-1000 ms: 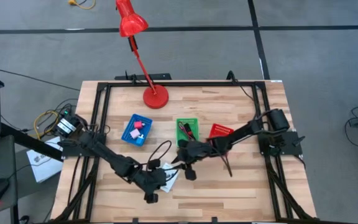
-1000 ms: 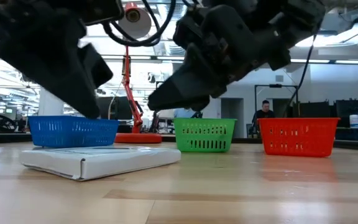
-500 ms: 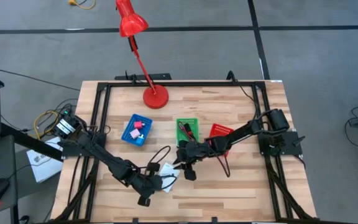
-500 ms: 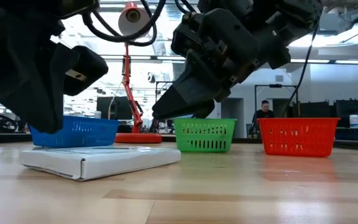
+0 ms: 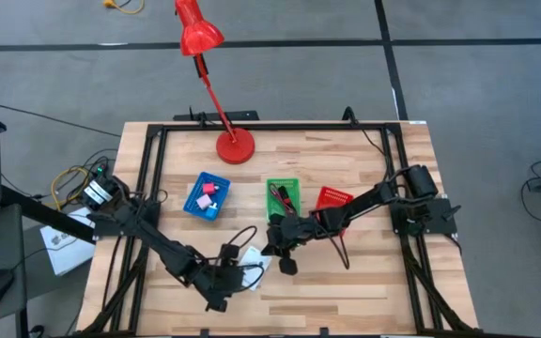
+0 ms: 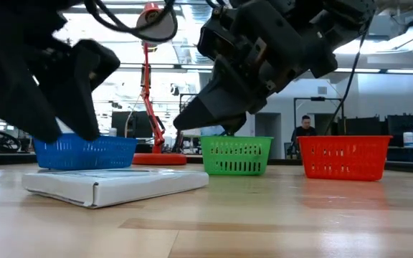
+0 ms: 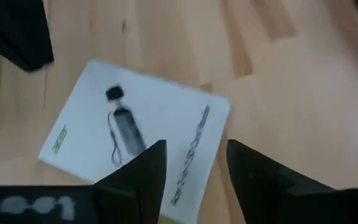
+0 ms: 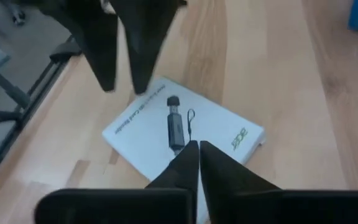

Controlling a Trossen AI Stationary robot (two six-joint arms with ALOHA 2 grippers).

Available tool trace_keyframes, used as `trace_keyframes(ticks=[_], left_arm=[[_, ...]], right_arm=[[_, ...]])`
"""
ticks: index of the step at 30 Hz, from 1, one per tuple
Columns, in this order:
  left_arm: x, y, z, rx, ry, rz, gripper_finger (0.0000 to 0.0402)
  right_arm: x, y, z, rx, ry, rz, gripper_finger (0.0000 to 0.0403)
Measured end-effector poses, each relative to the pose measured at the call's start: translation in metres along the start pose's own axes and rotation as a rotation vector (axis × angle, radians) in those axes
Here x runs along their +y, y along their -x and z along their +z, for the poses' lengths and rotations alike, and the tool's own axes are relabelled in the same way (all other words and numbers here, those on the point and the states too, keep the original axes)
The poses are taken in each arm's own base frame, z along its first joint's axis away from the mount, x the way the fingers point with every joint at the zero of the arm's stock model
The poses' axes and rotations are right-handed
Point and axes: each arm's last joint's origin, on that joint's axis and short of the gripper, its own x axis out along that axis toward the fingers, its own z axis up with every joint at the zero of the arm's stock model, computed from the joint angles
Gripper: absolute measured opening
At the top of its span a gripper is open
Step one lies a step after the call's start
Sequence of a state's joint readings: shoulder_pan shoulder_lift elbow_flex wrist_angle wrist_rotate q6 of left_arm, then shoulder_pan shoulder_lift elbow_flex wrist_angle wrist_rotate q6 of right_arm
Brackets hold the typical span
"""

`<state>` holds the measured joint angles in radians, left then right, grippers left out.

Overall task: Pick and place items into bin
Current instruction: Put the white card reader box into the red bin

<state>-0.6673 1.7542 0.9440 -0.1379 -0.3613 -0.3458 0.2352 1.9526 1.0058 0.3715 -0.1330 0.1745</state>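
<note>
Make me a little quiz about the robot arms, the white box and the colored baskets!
1. True or false: the white box lies flat on the wooden table.
2. Which gripper has its fingers apart: the left gripper or the right gripper?
3. Going by the low view, which basket stands in the middle: the blue basket, the green basket or the red basket?

Key
1. True.
2. The left gripper; the right one's fingers are pressed together and hold nothing.
3. The green basket.
</note>
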Motion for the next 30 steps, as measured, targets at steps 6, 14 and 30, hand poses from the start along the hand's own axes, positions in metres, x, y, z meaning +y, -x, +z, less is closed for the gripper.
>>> trace_keyframes(ticks=[6,14,30], left_arm=[[-0.015,0.006,-0.002,-0.053,-0.049,0.020,0.0152],[-0.022,0.011,-0.006,-0.080,-0.069,0.071,0.0146],[-0.037,-0.029,-0.025,-0.027,-0.140,0.176,0.0178]], right_arm=[[-0.001,-0.004,-0.002,-0.025,0.055,0.004,0.0004],[-0.004,-0.019,-0.007,-0.042,0.056,0.005,0.0001],[-0.014,-0.034,-0.017,0.044,-0.015,-0.029,0.0001]])
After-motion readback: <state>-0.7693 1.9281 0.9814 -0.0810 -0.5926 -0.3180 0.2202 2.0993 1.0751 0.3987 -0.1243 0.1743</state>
